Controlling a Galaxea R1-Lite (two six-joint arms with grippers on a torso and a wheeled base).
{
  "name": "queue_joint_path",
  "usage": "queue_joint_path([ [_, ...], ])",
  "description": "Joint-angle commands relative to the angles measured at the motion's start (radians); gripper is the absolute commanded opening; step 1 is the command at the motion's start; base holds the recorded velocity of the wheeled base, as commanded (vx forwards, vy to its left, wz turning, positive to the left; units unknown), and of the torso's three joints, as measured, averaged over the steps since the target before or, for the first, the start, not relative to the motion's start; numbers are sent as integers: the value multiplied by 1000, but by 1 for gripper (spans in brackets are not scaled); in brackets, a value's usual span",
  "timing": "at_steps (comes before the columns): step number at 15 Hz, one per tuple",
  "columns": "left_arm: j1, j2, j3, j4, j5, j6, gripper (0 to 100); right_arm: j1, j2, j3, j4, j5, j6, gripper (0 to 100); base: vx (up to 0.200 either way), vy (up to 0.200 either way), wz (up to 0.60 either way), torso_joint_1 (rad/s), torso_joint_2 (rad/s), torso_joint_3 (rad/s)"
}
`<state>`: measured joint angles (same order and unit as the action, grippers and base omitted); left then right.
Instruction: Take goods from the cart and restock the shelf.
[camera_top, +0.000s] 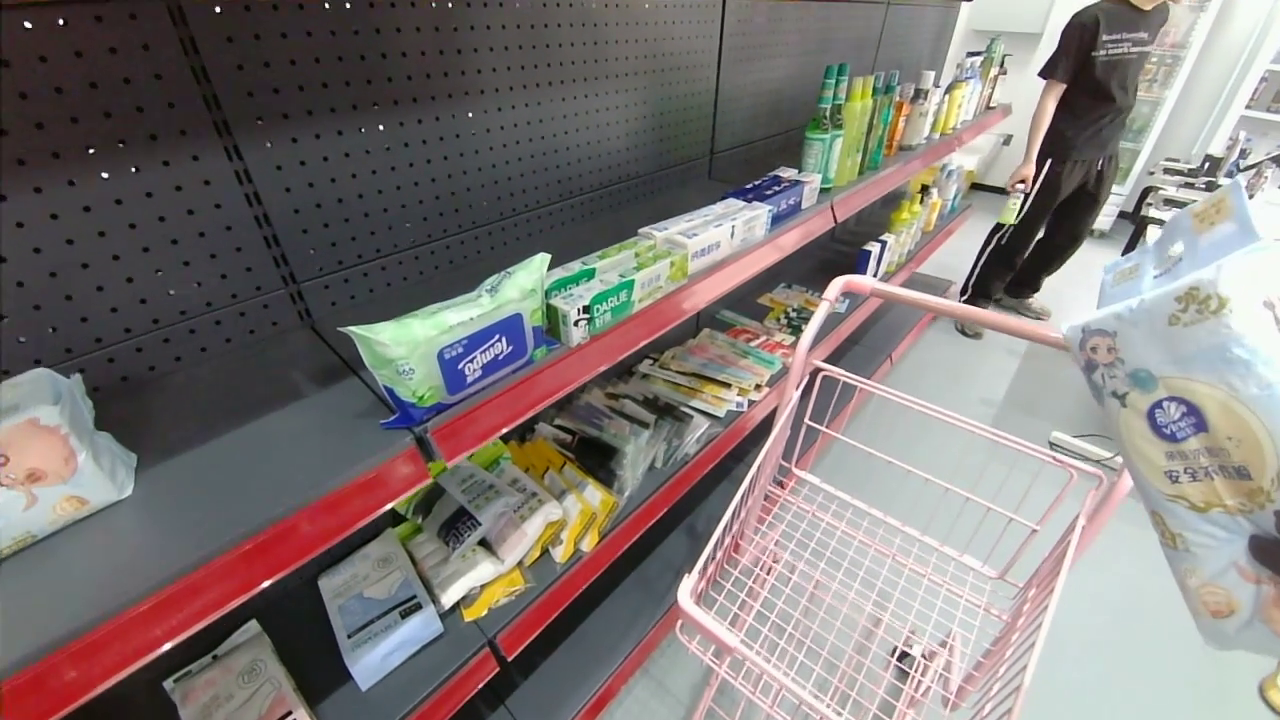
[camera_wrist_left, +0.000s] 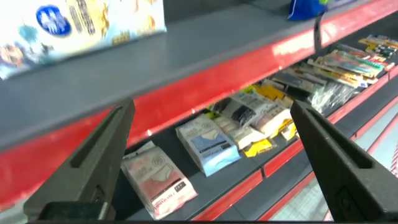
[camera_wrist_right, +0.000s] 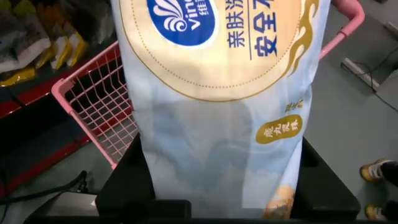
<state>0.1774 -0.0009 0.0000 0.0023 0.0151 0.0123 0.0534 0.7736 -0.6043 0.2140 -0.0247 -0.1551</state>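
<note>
Red-edged shelf (camera_top: 250, 460) flanks pink cart (camera_top: 960, 314); right jaws grip tissue pack (camera_top: 1190, 440).

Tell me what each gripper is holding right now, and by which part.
Right gripper holds the tissue pack, jaws squeezing both sides near its lower end. Left gripper is open, holding nothing.

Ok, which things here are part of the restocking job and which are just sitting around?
Job: tissue pack, clamped in the right gripper; pink cart; top shelf; left gripper, open, facing the shelf.
Just there: wet wipes, toothpaste boxes, green bottles, toothbrushes.
</note>
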Motion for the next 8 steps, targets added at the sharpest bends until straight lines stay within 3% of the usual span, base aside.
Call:
queue_joint_path([
  [1, 0, 1, 0, 1, 0, 0, 100, -1, -10, 4, -1, 0, -1, 0, 0, 0, 0, 242, -579, -344],
  [8, 0, 1, 0, 1, 0, 0, 100, 0, 0, 11, -1, 5, -15, 0, 0, 0, 0, 186, -425, -243],
])
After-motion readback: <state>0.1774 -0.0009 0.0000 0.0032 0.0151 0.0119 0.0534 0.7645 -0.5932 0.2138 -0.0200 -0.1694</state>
